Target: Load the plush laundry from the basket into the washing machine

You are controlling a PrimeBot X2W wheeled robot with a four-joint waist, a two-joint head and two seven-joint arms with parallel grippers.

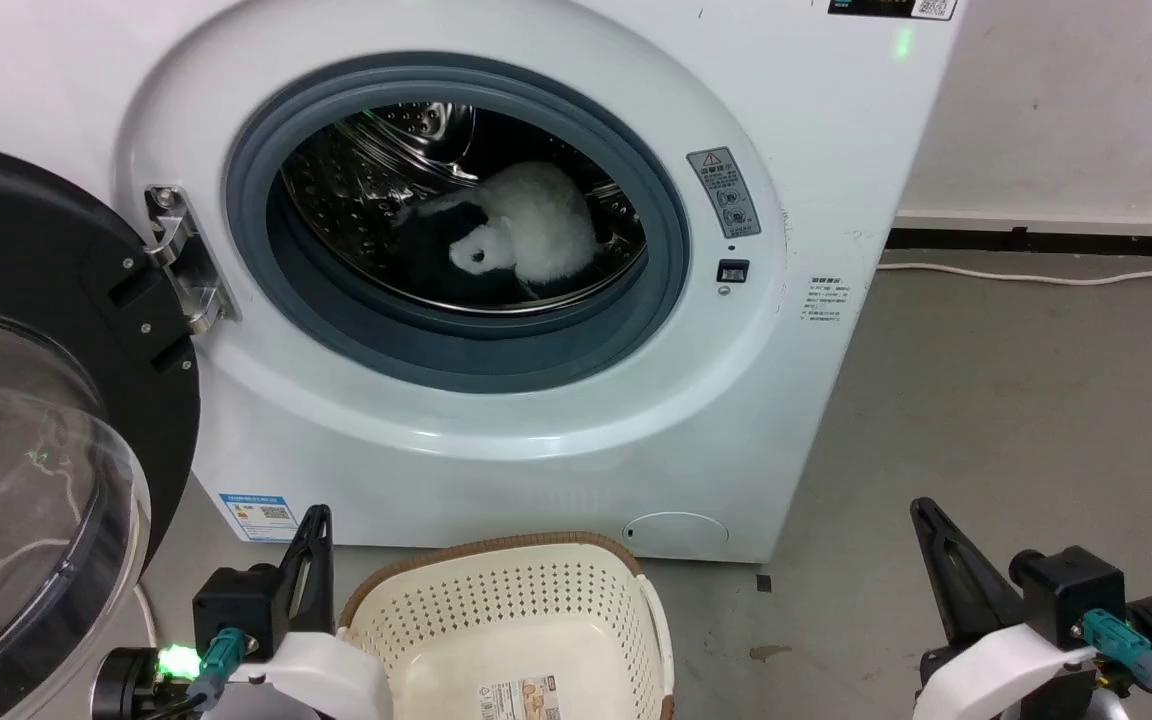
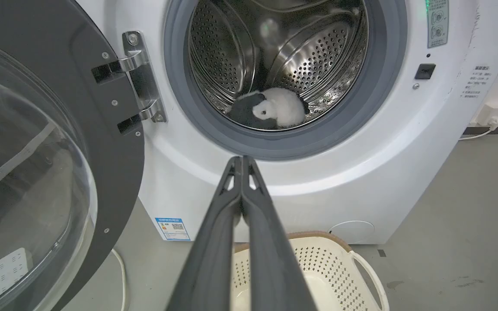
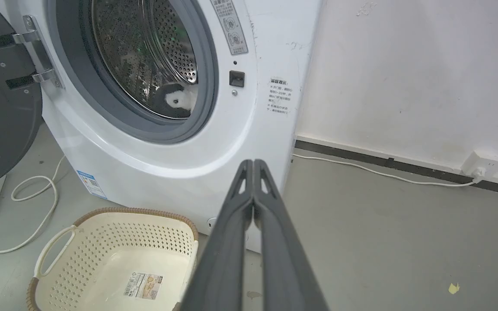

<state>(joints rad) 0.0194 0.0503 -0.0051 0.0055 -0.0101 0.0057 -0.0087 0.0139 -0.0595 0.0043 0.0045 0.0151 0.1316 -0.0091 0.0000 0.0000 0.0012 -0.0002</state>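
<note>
**Left gripper [image 2: 242, 160] and right gripper [image 3: 253, 163] closed, holding nothing**

I see both finger pairs pressed together, flanking the basket [image 1: 496, 546]: left just beside its rim, right well apart. Beyond them, the plush laundry [image 1: 541, 232] lies inside the drum [image 1: 366, 175] of the washing machine [image 1: 536, 420], whose door [image 1: 46, 290] hangs open at left.

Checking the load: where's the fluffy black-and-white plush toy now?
Head view, upper centre: the plush toy lies in the perforated steel drum of the white washing machine.
</note>
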